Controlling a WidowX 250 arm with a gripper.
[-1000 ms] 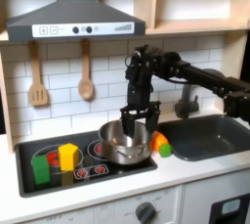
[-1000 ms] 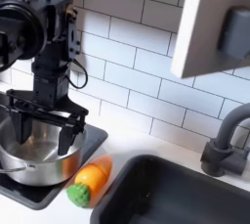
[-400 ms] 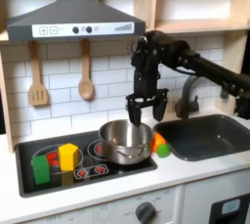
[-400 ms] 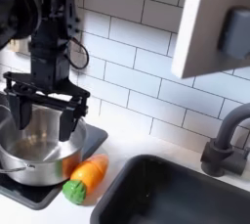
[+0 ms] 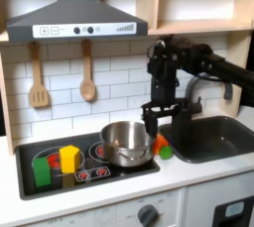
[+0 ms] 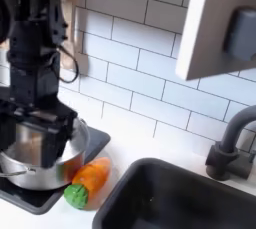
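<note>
First exterior view has the gripper (image 5: 156,120) hanging spread open and empty just above the steel pot's (image 5: 126,142) right rim. That pot sits on the stove (image 5: 35,183), with a toy carrot (image 5: 162,146) right beside it.

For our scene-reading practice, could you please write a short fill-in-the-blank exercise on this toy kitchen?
1. The gripper hangs above the toy ____, which lies by the sink.
2. The silver pot stands on the ____.
3. On the tiled wall hang a spatula and a wooden ____.
4. The yellow block stands beside a ____ block.

Missing words: carrot; stove; spoon; green
</note>
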